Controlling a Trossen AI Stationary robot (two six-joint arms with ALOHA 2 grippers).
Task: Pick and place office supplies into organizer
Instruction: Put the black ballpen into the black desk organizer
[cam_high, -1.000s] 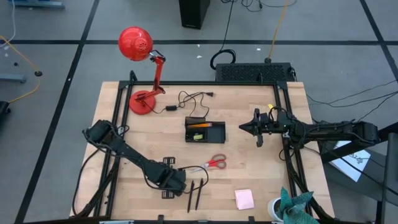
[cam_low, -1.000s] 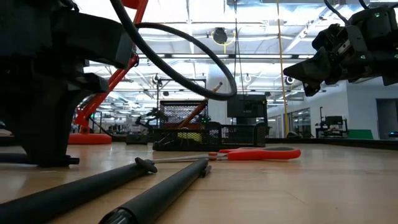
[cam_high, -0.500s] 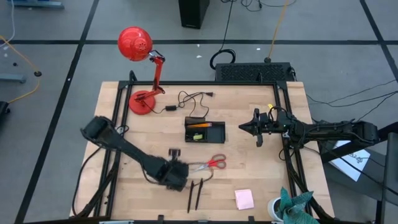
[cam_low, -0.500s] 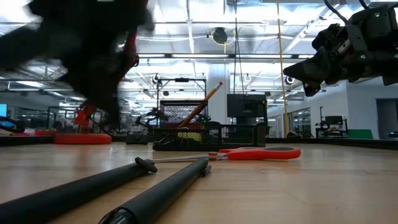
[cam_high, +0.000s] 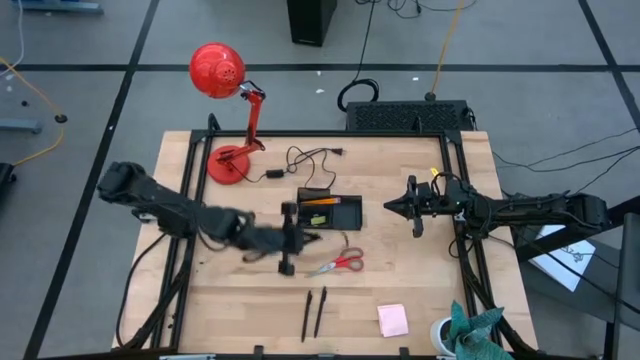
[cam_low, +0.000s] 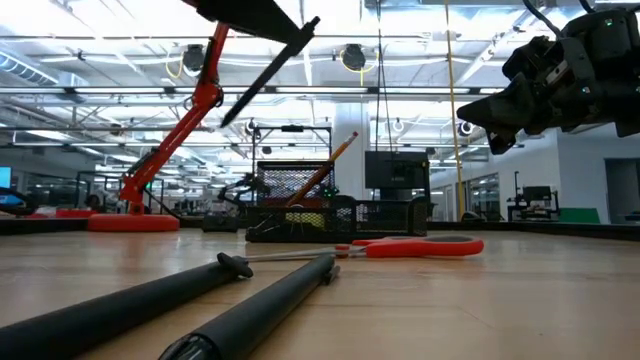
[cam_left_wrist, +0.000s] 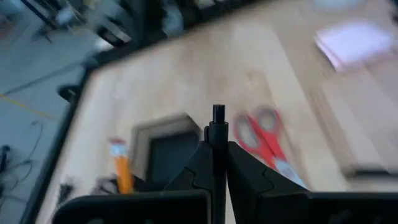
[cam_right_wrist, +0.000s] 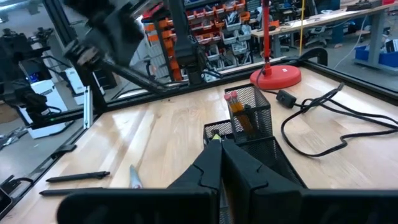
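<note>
- The left gripper (cam_high: 288, 238) has its jaws pinched on a black pen (cam_left_wrist: 217, 134); in the left wrist view the pen stands up between the two dark fingers (cam_left_wrist: 245, 177).
- In the low view the held pen (cam_low: 268, 68) hangs tilted, well above the worktop (cam_high: 400, 280).
- From above, this gripper is just beside the organizer (cam_high: 329, 211), at its left edge, with the red-handled scissors (cam_high: 340, 264) lying near it on the wood.
- The right gripper (cam_high: 396, 205) hovers to the right of the organizer, jaws pressed together and holding nothing.
- The organizer is a black mesh tray near the middle of the worktop; an orange pencil (cam_high: 322, 201) lies inside it.
- Two more black pens (cam_high: 313, 313) lie side by side near the front edge, and a pink sticky-note pad (cam_high: 392, 320) sits to their right.
- A red desk lamp (cam_high: 228, 110) stands at the back left corner, a black cable (cam_high: 305, 160) beside its base.
- Beyond the worktop, the low view shows a bright hall with ceiling lights.
</note>
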